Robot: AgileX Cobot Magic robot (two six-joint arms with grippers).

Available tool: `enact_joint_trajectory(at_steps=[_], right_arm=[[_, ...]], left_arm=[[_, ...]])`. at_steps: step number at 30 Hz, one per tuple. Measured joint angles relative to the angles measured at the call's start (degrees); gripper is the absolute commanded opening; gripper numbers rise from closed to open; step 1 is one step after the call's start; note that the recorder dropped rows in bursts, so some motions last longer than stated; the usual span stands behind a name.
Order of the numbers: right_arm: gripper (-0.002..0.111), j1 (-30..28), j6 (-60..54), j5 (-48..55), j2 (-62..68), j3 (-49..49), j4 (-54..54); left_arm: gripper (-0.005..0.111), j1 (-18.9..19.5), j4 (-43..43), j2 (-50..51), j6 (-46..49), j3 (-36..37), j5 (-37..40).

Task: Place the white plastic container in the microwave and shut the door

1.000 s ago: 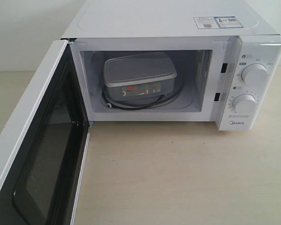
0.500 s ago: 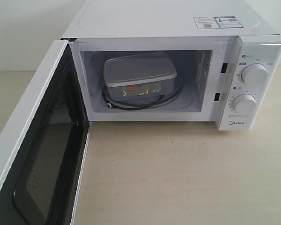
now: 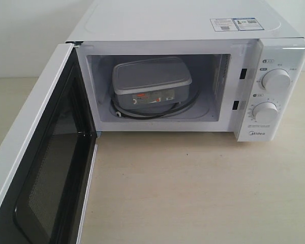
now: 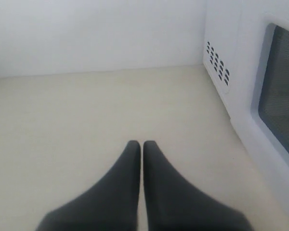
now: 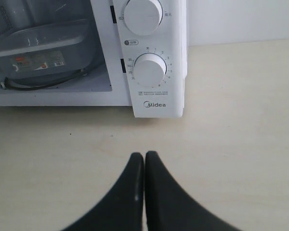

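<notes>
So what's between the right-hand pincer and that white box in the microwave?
In the right wrist view: bare tabletop, the microwave's lower front edge and a dark ring, between the right gripper and the white plastic container.

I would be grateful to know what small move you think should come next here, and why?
Probably move the left gripper sideways against the outer face of the door and begin pushing it shut. The white plastic container already sits inside the microwave, the door stands wide open, and the left gripper, shut and empty, hangs just beside the door's outer side.
</notes>
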Motion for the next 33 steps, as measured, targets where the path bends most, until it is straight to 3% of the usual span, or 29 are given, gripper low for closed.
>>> enact_joint_trajectory(at_steps=[4, 9, 12, 15, 18, 25, 28, 33], right_arm=[[0.000, 0.0, 0.0, 0.0, 0.0, 0.0, 0.0], [0.000, 0.0, 0.0, 0.0, 0.0, 0.0, 0.0], [0.000, 0.0, 0.0, 0.0, 0.0, 0.0, 0.0], [0.000, 0.0, 0.0, 0.0, 0.0, 0.0, 0.0], [0.000, 0.0, 0.0, 0.0, 0.0, 0.0, 0.0], [0.000, 0.0, 0.0, -0.2, 0.0, 0.0, 0.0], [0.000, 0.0, 0.0, -0.4, 0.0, 0.0, 0.0], [0.000, 0.0, 0.0, -0.4, 0.0, 0.0, 0.0]], left_arm=[[0.004, 0.0, 0.6, 0.0, 0.7, 0.0, -7.8], [0.004, 0.0, 0.6, 0.0, -3.1, 0.0, -30.5], [0.004, 0.0, 0.6, -0.1, -5.0, -1.7, -37.0], [0.004, 0.0, 0.6, -0.2, -5.4, -7.7, -32.9], [0.004, 0.0, 0.6, 0.9, -5.1, -16.5, -23.6], [0.004, 0.0, 0.6, 13.9, -5.1, -31.9, -1.4], [0.004, 0.0, 0.6, 17.9, -5.1, -34.2, 0.2], [0.004, 0.0, 0.6, 20.4, -5.1, -34.7, -5.4]])
